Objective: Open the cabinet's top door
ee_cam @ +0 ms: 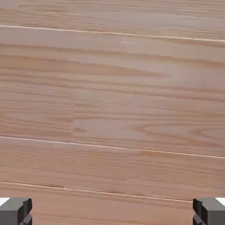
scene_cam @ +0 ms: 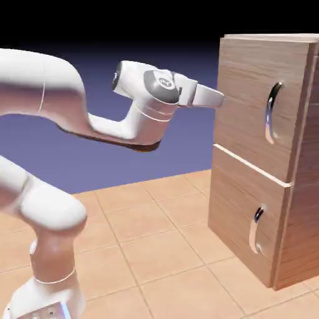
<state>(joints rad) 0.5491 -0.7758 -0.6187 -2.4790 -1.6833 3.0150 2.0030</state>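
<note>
The top door, a nearly square wood-grain panel, is shut on the upper front of the cabinet, at the exterior view's right; its long curved silver handle stands upright near the panel's right edge. Below it, past a pale seam, sits the shorter lower panel with a smaller curved handle. Just left of the door's left edge is the gripper, its fingertips wide apart with nothing between them; whether it touches the wood I cannot tell. Farther left, the white arm bends above the tiled floor. Wood grain fills the hand view behind the fingertips
</note>
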